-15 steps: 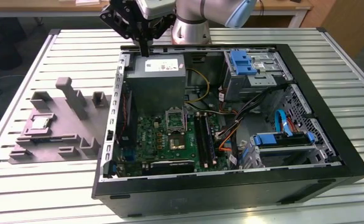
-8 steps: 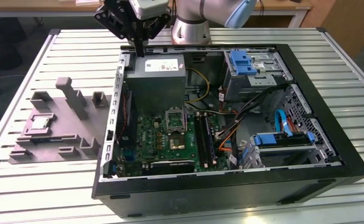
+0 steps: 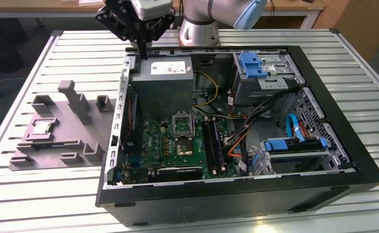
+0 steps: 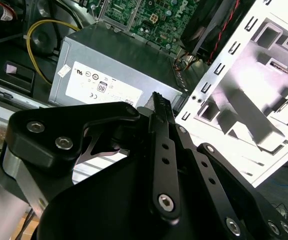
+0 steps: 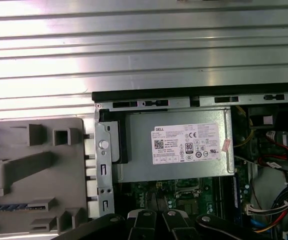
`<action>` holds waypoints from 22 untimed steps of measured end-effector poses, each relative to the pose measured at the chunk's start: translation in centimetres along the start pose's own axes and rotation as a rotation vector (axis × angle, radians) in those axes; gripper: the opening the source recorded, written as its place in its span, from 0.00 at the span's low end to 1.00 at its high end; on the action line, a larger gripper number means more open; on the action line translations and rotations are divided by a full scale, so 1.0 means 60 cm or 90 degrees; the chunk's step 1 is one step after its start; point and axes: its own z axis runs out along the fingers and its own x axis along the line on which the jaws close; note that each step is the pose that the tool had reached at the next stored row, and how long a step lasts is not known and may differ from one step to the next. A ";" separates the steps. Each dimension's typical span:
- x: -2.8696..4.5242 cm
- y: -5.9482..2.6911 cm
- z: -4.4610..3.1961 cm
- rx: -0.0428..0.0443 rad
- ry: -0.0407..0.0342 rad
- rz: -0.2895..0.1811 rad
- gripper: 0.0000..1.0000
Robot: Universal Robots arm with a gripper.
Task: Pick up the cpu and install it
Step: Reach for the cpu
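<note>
Gripper (image 3: 142,51) closed & empty, over PC case (image 3: 241,194) edge, cpu (image 3: 42,127) well apart, on grey tray (image 3: 47,148)

An open computer case (image 3: 344,121) lies on the tabletop (image 3: 47,194). Just beside it, on the exterior view's left, sits a fixture tray (image 3: 53,151) with the cpu (image 3: 42,127) resting on it. Inside the case, a power supply (image 3: 163,92) lies beyond the motherboard (image 3: 166,145).
</note>
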 end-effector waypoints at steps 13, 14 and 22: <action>0.007 -0.001 0.000 0.0000 0.0000 0.000 0.11; 0.008 -0.001 0.000 0.0001 0.0001 0.000 0.11; 0.014 -0.001 0.000 0.0001 0.0001 0.000 0.11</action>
